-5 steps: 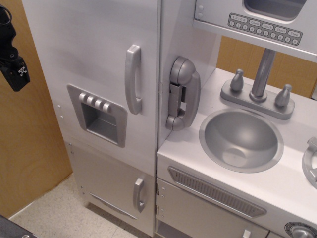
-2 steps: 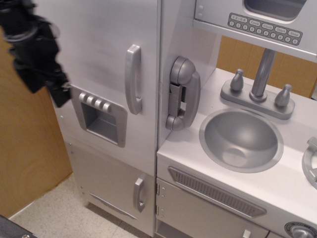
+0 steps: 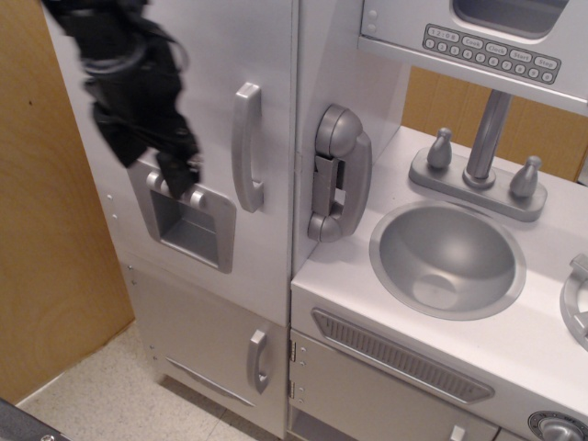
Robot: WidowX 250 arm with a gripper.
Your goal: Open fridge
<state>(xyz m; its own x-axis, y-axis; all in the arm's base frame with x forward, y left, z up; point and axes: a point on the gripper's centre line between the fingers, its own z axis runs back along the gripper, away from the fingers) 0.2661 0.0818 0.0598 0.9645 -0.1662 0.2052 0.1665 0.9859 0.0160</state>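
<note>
The fridge (image 3: 248, 37) is the tall silver-grey door at the left, and it is closed. Its curved vertical handle (image 3: 246, 147) stands near the right edge. The recessed dispenser panel (image 3: 188, 223) sits below and left of the handle. My black gripper (image 3: 179, 176) reaches down from the upper left in front of the door. Its tip is over the dispenser buttons, a little left of the handle. The motion blur hides whether its jaws are open or shut. It holds nothing that I can see.
A shorter silver door with a small handle (image 3: 258, 359) lies below the fridge. A toy phone (image 3: 338, 173) hangs right of the handle. A sink (image 3: 447, 258) with faucet (image 3: 482, 138), a vent-grille cabinet door (image 3: 400, 357) and a microwave (image 3: 487, 37) are at right. A wooden panel (image 3: 46, 230) stands at left.
My gripper has moved from the far left edge rightward and down across the fridge door, reaching the dispenser buttons close to the handle. The door has not moved.
</note>
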